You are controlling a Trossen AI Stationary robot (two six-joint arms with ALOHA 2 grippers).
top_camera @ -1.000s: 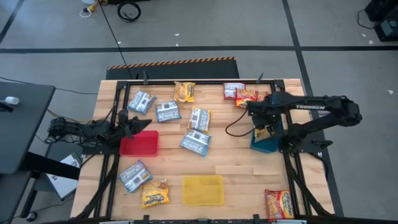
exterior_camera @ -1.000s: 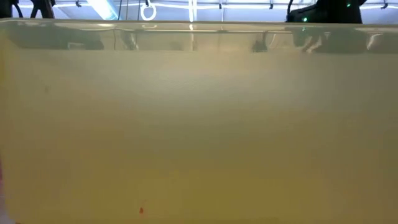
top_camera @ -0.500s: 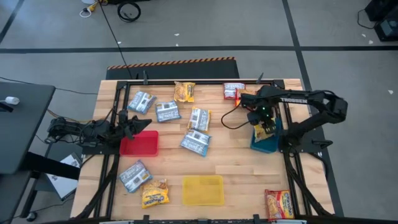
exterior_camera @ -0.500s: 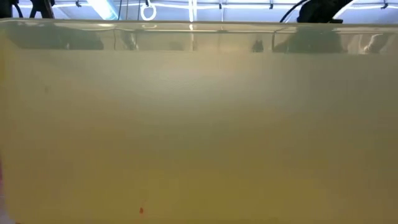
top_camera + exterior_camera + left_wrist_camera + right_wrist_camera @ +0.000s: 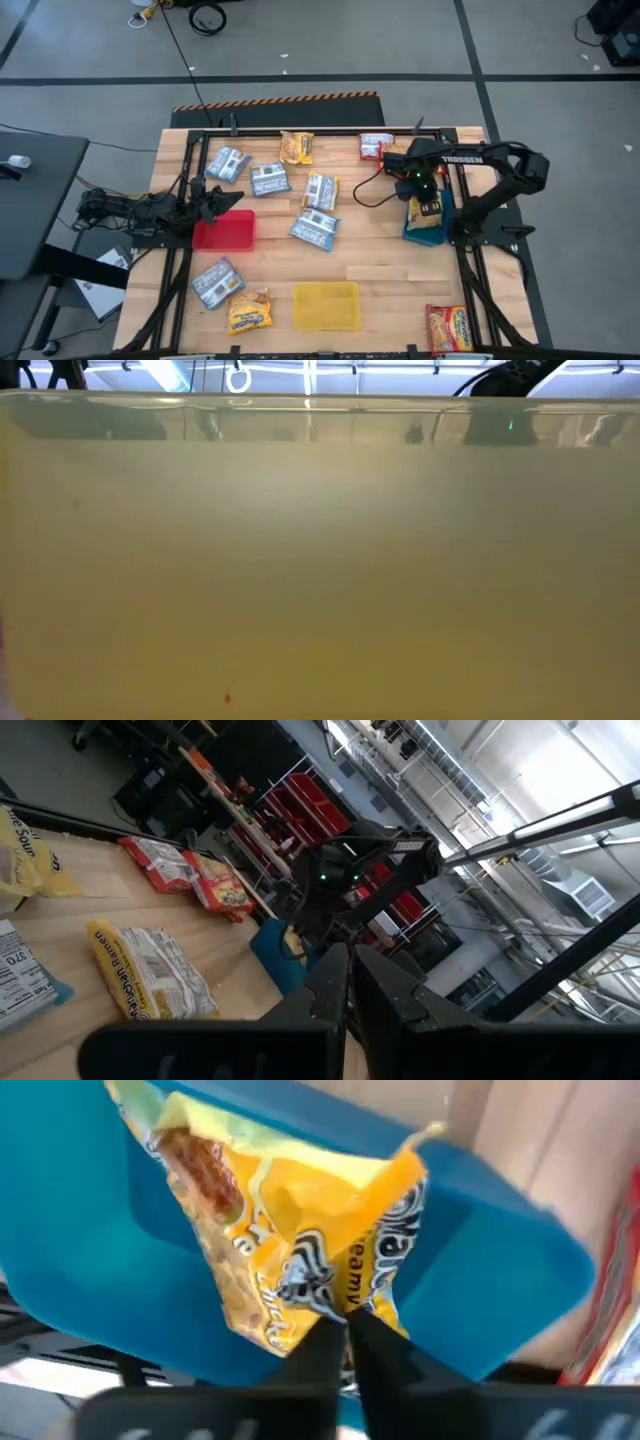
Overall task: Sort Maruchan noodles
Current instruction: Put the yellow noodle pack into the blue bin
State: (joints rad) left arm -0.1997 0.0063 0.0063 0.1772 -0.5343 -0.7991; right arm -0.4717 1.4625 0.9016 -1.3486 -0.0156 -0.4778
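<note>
A wooden table (image 5: pixel 375 275) carries scattered noodle packets (image 5: pixel 315 228) and three trays (image 5: pixel 326 306).

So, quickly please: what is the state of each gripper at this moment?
Left gripper: closed, holding nothing, waiting by the red tray.
Right gripper: closed on a yellow noodle packet over the blue tray.
</note>
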